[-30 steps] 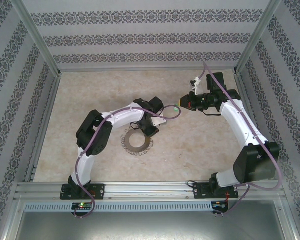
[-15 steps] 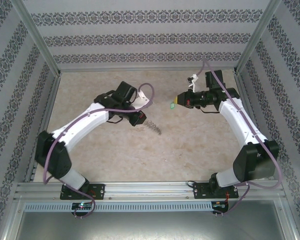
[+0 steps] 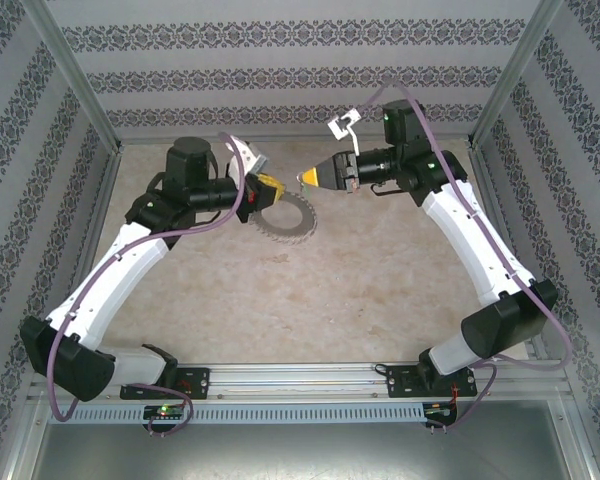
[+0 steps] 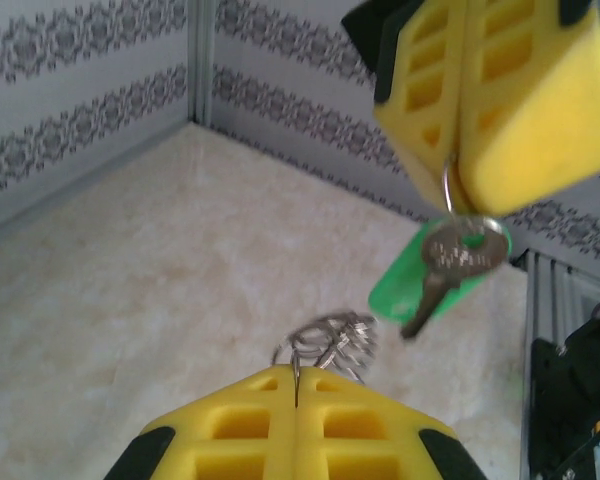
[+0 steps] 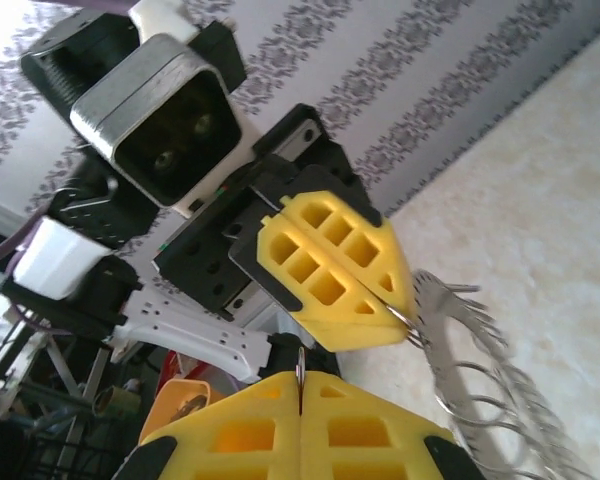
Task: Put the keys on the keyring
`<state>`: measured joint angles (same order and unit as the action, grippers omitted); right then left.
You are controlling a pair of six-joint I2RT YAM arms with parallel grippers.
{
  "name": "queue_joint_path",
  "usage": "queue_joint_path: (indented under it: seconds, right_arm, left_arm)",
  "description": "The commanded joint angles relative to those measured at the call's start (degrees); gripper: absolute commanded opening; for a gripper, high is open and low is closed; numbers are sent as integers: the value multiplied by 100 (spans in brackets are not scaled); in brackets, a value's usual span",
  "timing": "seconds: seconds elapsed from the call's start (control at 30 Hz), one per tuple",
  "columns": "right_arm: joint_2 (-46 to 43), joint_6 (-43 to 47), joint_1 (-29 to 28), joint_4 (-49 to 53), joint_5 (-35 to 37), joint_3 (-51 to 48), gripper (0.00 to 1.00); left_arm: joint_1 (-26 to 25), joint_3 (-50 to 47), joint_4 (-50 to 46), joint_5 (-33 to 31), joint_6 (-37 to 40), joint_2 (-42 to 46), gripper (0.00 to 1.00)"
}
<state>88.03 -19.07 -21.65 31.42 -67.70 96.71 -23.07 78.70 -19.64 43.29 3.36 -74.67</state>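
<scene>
The keyring [image 3: 292, 222], a flat dark-grey ring fringed with small silvery pieces, hangs above the table from my left gripper [image 3: 270, 190], which is shut on its edge. In the left wrist view the yellow pads [image 4: 240, 430] pinch a wire loop of the keyring [image 4: 330, 338]. My right gripper [image 3: 308, 180] faces it, a short gap away, shut on a thin wire loop. From that loop dangle the keys [image 4: 450, 262]: a silvery key with a bright green tag. In the right wrist view the right gripper [image 5: 300, 378] sits just below the left gripper [image 5: 405, 315] and the keyring [image 5: 480, 375].
The beige tabletop [image 3: 380, 280] lies below both arms. Patterned walls and aluminium posts [image 3: 75, 75] close the cell at the back and sides. A white camera mount sticks out from the right wrist.
The left arm lifted the keyring off the middle of the table and swung it back and up. The right gripper moved left with the keys until the two tips nearly meet.
</scene>
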Motion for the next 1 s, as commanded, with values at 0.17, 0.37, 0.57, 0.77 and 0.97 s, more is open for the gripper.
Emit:
queue_joint_path:
  seconds: [0.17,0.37,0.57,0.77,0.97]
  right_arm:
    - [235,-335,-42,-127,-155,823,0]
    - [276,-440,99,-57,86,1337,0]
    - [301,-494,67,-142,126,1815,0]
    - [442,-501,75,-57,172,2185,0]
    - [461,-527,249,-90,367,2272,0]
  left_arm:
    - [288,827,901,1002,-540,-25,0]
    - [488,1117,1213,1456,-889,-104,0]
    - [893,1092,3160,2147,-2615,-223,0]
    - [1015,1423,3643,2259,-3115,-399,0]
    - [1015,1821,1945,1884,-1818,-338,0]
